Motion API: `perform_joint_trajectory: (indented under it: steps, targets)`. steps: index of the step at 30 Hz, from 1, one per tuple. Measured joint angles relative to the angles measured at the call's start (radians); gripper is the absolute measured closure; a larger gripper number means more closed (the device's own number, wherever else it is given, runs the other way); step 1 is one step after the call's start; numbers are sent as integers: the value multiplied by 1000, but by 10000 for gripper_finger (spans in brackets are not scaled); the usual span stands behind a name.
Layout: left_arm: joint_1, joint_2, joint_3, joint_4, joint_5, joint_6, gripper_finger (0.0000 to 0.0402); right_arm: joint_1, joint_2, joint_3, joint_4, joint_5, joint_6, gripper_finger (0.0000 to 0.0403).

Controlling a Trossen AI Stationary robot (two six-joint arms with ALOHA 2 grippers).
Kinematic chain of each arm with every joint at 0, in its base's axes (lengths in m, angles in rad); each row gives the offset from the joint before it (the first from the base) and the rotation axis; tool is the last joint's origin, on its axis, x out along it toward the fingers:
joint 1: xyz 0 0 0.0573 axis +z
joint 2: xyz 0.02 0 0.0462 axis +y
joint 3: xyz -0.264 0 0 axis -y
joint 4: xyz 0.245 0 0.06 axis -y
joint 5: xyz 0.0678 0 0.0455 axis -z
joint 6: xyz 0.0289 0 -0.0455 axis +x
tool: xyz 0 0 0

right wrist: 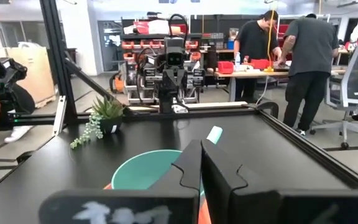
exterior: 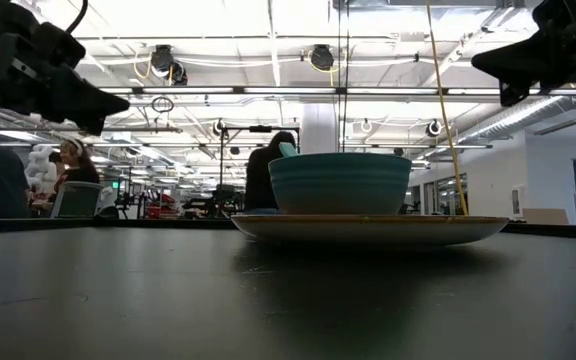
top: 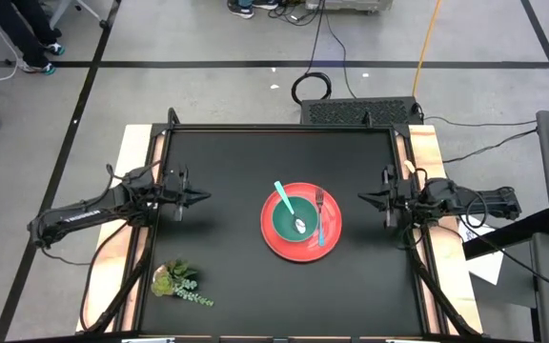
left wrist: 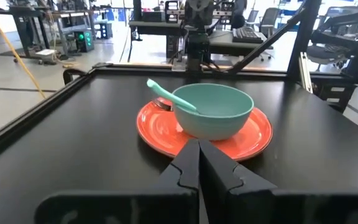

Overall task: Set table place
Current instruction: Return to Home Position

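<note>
Setting complete; homing step in hand.
Clenched empty: left gripper [top: 203,197] at red plate's [top: 298,252] nine o'clock, right gripper [top: 362,198] at three; next, clear retreat.

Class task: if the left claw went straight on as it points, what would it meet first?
Most likely the teal bowl on the red plate, straight ahead of the left claw. The claw hangs above the table, so it may clear the plate's rim; its height against the bowl is unclear.
</note>
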Motion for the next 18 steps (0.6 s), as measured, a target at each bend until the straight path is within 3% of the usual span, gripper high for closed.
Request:
perform_joint_trajectory:
  steps: [18]
  targets:
    - [0,0,-42,69,0,1,383,0,0,-64,50,0,8,403]
